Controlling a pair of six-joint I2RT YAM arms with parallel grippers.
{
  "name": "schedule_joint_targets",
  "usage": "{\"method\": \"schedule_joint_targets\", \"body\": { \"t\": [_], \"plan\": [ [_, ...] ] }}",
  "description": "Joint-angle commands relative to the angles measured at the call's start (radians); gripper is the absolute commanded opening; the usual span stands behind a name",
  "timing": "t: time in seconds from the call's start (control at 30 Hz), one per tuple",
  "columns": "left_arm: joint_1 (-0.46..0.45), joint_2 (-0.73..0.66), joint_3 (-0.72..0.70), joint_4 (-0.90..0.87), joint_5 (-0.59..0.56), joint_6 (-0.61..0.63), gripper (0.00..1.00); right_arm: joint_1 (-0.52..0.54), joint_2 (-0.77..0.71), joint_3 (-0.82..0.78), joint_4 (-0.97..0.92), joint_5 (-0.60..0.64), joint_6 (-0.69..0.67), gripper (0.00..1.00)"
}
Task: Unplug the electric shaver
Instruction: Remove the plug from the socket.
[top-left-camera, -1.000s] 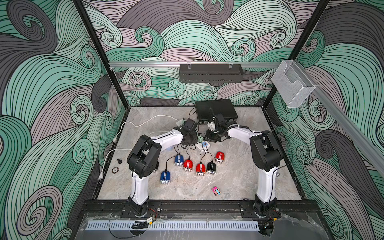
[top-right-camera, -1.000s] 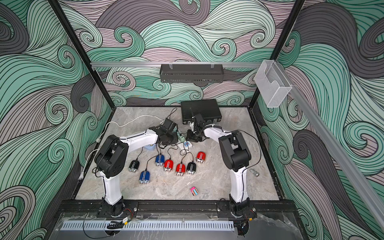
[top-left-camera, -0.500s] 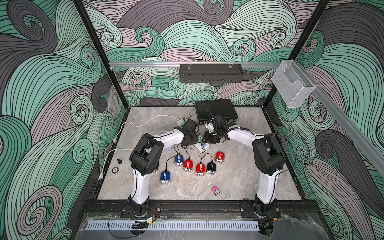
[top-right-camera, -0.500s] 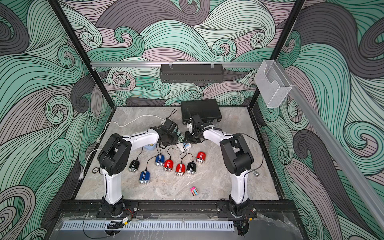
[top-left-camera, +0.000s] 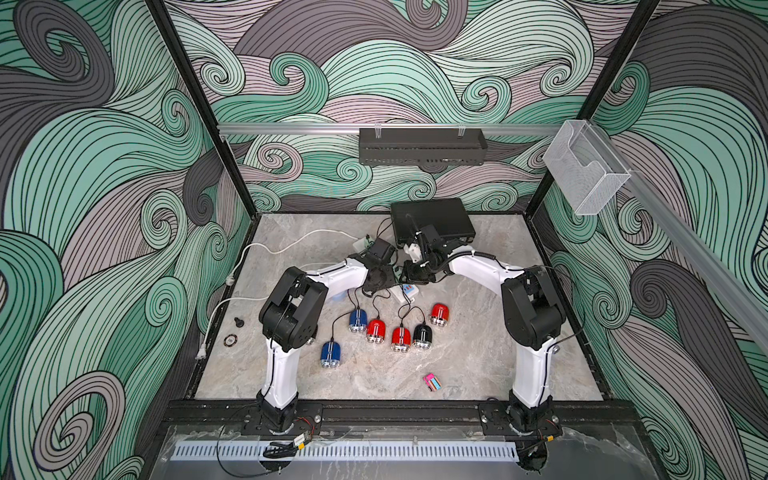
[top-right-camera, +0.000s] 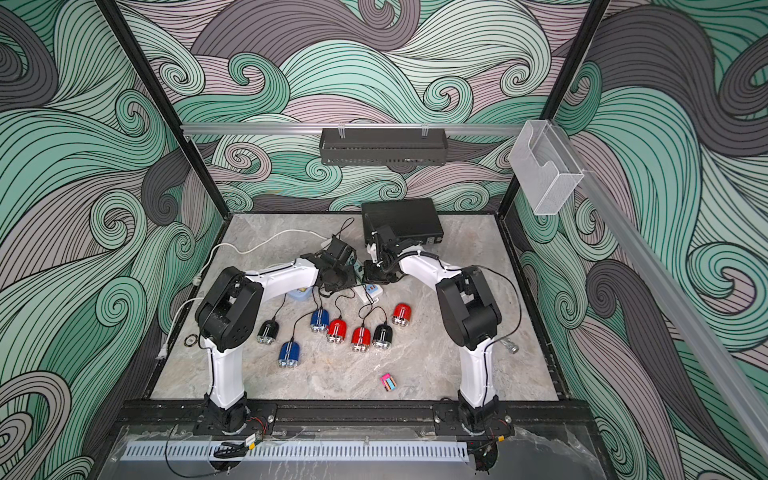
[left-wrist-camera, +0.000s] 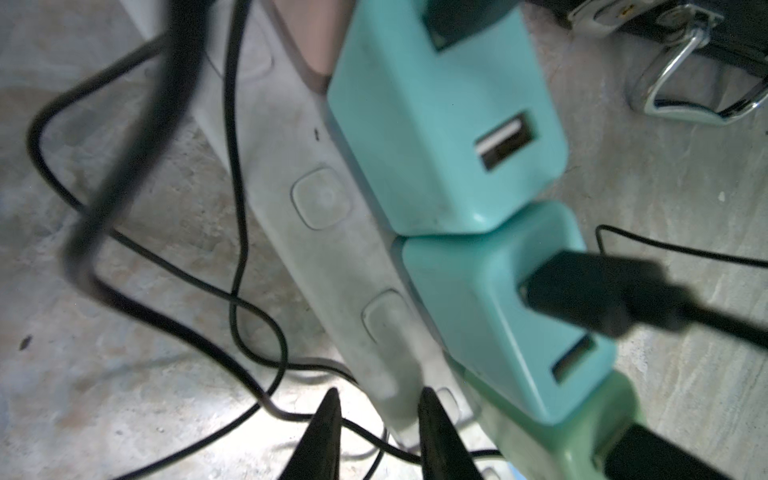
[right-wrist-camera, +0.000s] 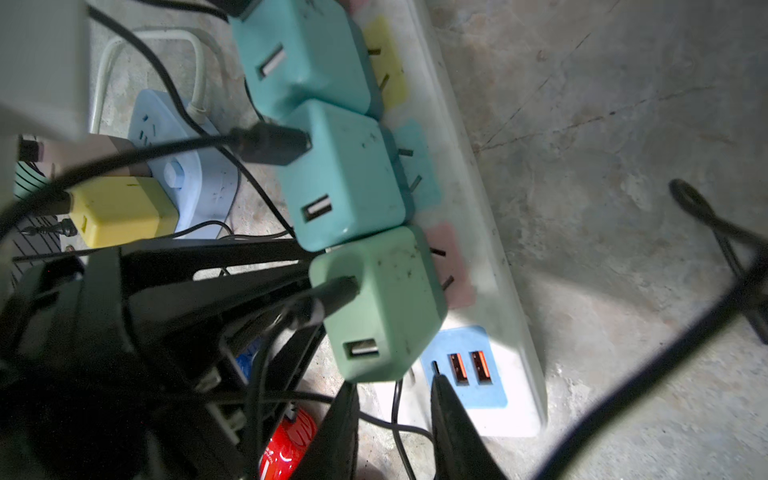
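Note:
Several small electric shavers, red (top-left-camera: 438, 314), blue (top-left-camera: 357, 320) and black (top-left-camera: 422, 336), lie on the table. Thin black cables run from them up to a white power strip (right-wrist-camera: 478, 249). On the strip sit two teal chargers (right-wrist-camera: 345, 178) and a green charger (right-wrist-camera: 382, 303), each with a black plug in it. My left gripper (left-wrist-camera: 379, 401) is part open at the strip's edge (left-wrist-camera: 316, 199) beside the green charger (left-wrist-camera: 582, 424). My right gripper (right-wrist-camera: 395, 384) hangs open just below the green charger, next to the blue USB panel (right-wrist-camera: 465, 370), with only a thin cable under the gap.
A black case (top-left-camera: 432, 218) stands just behind both wrists. A blue socket hub (right-wrist-camera: 183, 174) with a yellow charger (right-wrist-camera: 124, 212) lies beside the strip. A white cord (top-left-camera: 282, 245) trails left. A pink item (top-left-camera: 432, 382) lies near the front. Loose cables cross the middle.
My right gripper has opened a little and shifted slightly over the strip's end. The left gripper stays at the strip's edge.

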Motion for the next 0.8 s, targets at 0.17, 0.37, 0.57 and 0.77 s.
{"method": "schedule_joint_targets", "body": {
  "t": [0.17, 0.37, 0.57, 0.77],
  "plan": [
    [0.007, 0.0, -0.031, 0.002, 0.014, -0.008, 0.31, 0.016, 0.037, 0.067, -0.013, 0.057, -0.028, 0.31],
    [0.007, -0.004, -0.039, 0.002, 0.009, -0.009, 0.31, 0.036, 0.076, 0.132, -0.066, 0.149, -0.078, 0.32],
    [0.009, -0.004, -0.044, 0.004, 0.007, -0.009, 0.31, 0.05, 0.095, 0.164, -0.074, 0.19, -0.123, 0.36],
    [0.01, -0.002, -0.051, 0.009, 0.012, -0.012, 0.31, 0.074, 0.115, 0.186, -0.069, 0.229, -0.178, 0.4]
  ]
}}
